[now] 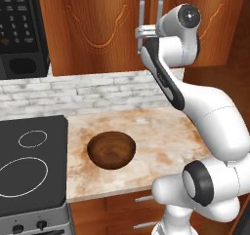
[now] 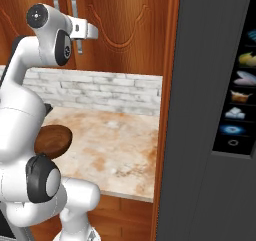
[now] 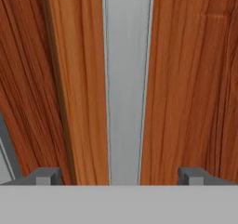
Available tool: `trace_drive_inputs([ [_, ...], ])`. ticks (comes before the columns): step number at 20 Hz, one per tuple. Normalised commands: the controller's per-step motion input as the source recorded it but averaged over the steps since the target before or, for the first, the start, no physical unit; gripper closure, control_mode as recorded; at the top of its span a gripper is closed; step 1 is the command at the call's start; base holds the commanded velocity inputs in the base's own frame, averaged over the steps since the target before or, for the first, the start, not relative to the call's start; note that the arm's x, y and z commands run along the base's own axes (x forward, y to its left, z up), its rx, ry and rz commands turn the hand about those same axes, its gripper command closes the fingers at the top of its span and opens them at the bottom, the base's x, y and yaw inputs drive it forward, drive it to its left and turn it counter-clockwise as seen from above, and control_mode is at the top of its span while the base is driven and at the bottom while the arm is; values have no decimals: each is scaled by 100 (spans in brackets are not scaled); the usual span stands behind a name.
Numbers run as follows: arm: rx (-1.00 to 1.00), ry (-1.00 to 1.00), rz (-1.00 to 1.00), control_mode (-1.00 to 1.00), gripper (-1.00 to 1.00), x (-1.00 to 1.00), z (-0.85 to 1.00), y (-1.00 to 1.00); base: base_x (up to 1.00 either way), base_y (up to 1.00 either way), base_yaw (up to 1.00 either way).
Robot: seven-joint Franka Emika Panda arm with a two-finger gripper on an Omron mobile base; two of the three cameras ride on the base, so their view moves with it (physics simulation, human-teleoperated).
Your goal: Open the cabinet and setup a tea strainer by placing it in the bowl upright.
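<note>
Left base view: the reddish-brown wall cabinet [image 1: 107,24] hangs closed above the counter, its two doors meeting at a pair of vertical silver bar handles [image 1: 141,14]. The white arm reaches up so that the gripper [image 1: 144,34] sits at those handles. Below, the dark wooden bowl [image 1: 112,150] rests upright on the mottled stone counter [image 1: 161,136], just beside the black cooktop [image 1: 31,166], well apart from the gripper. A black microwave [image 1: 22,29] hangs left of the cabinet, and a whitish brick backsplash [image 1: 73,92] runs beneath both.

Right base view: the gripper [image 2: 82,32] is pressed close to the cabinet door [image 2: 125,25] at the handles; the bowl [image 2: 53,140] shows partly behind the arm.

Hand view: one silver handle bar [image 3: 126,83] runs straight down the centre, flanked by wood grain. The two dark fingertips [image 3: 44,175] stand wide apart, one on each side of the bar, not clamped on it. Whether they touch the door cannot be told.
</note>
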Motion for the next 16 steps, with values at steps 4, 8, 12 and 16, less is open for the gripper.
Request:
trace_drive_inputs([
  [4,0,0,0,-100,100,37,0,0,0,0,0],
  [8,0,0,0,-100,100,29,0,0,0,0,0],
  [12,0,0,0,-100,100,25,0,0,0,0,0],
  [16,0,0,0,-100,100,19,0,0,0,0,0],
])
